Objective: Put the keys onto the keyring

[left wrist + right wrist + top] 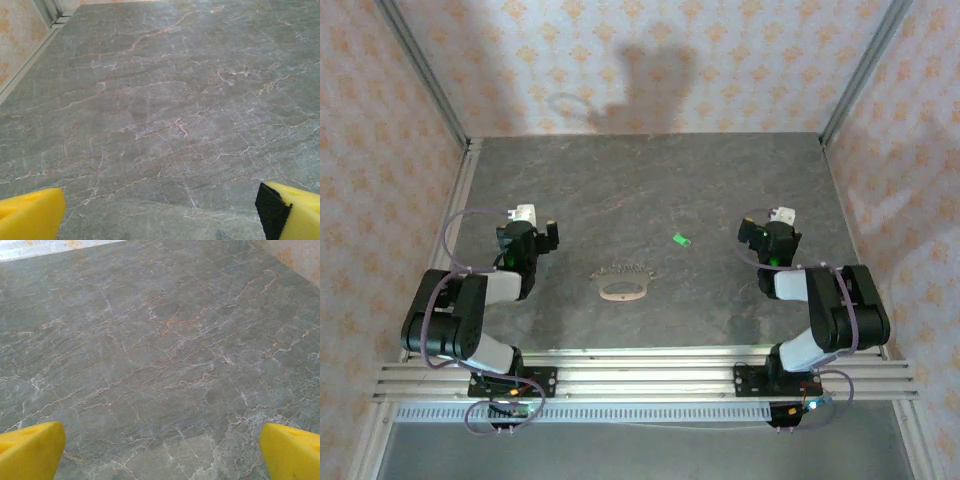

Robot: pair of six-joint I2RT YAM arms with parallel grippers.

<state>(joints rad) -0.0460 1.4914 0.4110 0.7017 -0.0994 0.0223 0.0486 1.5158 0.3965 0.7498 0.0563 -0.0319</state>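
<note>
A handled object with a jagged grey-brown edge lies on the grey marbled table [650, 190], near its middle front. Just in front of that edge is its pale tan handle with an oval hole, flat on the surface. My left gripper [538, 224] hovers to the left of the object, well apart from it. It stands open, and bare table shows between its yellow fingers [30, 216]. My right gripper [768, 224] is far to the right, also open, its yellow fingertips [292, 450] wide apart over bare table.
A small green object [681, 239] lies between the handled object and the right gripper. Patterned walls with metal corner posts [430, 75] enclose the table on three sides. An aluminium rail [640, 375] carries both arm bases at the near edge.
</note>
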